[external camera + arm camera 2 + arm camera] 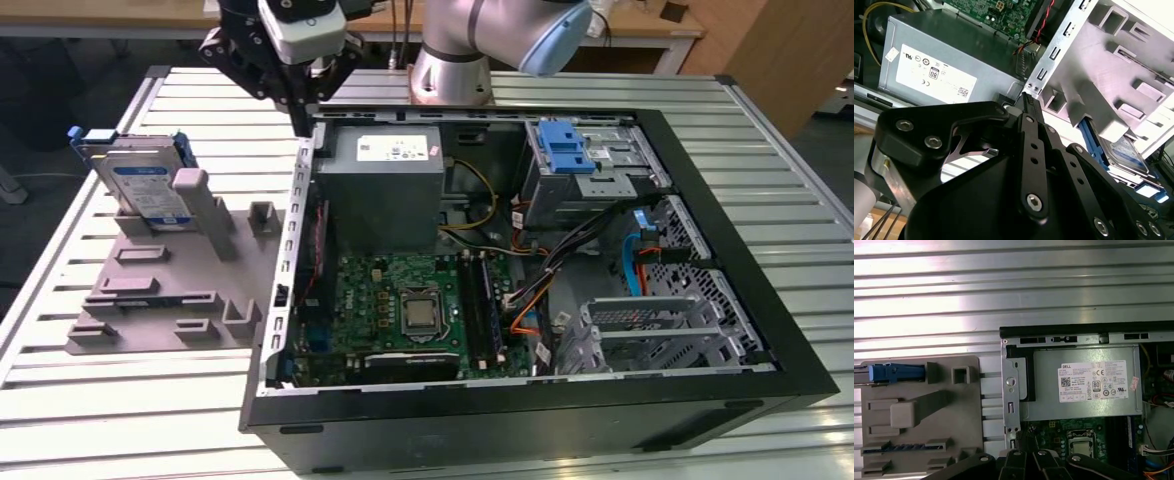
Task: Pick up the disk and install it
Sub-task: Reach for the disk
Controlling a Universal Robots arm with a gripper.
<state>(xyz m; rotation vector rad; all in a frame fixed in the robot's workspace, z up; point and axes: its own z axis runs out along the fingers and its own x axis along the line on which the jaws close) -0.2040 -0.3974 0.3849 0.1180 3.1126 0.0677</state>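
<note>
End effector [306, 118] (fingers together) hovers above the computer case [507, 412] edge; disk [142, 186] stands apart, upright in a grey holder [160, 300]

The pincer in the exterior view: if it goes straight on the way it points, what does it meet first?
Probably the top edge of the computer case wall, beside the grey box with the white sticker. The pincer points down, close above that edge. Depth is unclear, so it could pass just inside.
</note>
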